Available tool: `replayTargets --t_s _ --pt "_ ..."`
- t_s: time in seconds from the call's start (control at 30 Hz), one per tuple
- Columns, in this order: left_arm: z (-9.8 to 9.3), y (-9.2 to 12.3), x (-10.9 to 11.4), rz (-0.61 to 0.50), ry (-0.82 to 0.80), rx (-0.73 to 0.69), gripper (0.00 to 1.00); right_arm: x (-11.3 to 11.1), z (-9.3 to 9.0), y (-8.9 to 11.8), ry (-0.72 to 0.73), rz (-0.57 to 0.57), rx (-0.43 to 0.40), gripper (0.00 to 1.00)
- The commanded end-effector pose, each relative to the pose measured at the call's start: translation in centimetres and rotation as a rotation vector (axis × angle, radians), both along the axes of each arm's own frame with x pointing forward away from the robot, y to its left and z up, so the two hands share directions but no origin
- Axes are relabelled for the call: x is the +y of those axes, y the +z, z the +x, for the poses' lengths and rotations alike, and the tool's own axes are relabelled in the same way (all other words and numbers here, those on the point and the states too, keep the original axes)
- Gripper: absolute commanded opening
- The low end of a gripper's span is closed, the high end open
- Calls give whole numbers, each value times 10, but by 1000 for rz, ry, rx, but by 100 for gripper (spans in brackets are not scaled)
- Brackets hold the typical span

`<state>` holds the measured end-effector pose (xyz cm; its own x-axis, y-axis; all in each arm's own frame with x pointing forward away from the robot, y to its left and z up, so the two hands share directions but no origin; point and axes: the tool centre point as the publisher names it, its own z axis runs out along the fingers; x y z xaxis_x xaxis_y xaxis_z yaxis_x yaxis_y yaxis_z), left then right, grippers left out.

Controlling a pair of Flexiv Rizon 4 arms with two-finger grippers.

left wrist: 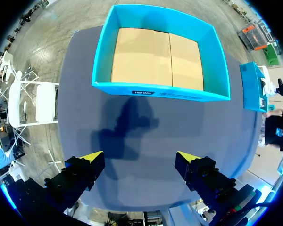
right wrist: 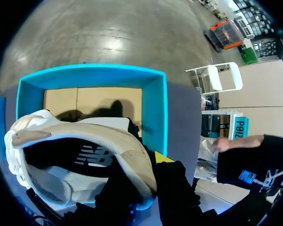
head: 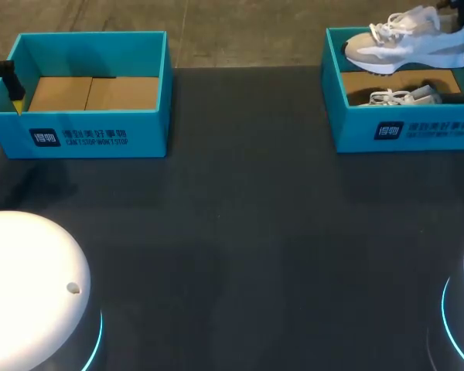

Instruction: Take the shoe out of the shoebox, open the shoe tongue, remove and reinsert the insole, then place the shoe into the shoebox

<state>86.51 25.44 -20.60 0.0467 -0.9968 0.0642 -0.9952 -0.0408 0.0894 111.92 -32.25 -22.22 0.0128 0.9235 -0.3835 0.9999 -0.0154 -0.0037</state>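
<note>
The shoe [head: 406,39] hung raised over the right-hand shoebox [head: 356,131], pinched at what looked like the heel collar by the right tool [right wrist: 146,176]. Only one yellow tip showed past the upper, so the depth of the bite could not be confirmed. A second shoe [head: 402,97] lay on the floor of that box, beneath the first. The step in hand appeared to be the return of the shoe to the box. It would be done well by carrying the shoe clear of the near wall with the sole kept above the rim, then lowering it sole-down into the box. A grip on the soft collar would likely let the shoe swing, so slow travel was advisable. The left tool [left wrist: 140,157] hovered with its fingers spread and nothing between them, above the bench beside the empty left-hand shoebox [left wrist: 104,61], well apart from the shoe
</note>
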Motion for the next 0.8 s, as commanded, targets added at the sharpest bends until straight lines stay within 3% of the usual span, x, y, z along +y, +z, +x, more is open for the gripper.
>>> replayTargets --t_s 0.03,0.37,0.8 --pt "-1 0 0 3 1 -1 100 -1 1 0 -8 -2 2 0" --pt "-1 0 0 3 1 -1 100 -14 0 -13 -21 -9 15 0" --pt "-1 0 0 3 1 -1 100 -10 -5 -28 -45 -15 10 0"
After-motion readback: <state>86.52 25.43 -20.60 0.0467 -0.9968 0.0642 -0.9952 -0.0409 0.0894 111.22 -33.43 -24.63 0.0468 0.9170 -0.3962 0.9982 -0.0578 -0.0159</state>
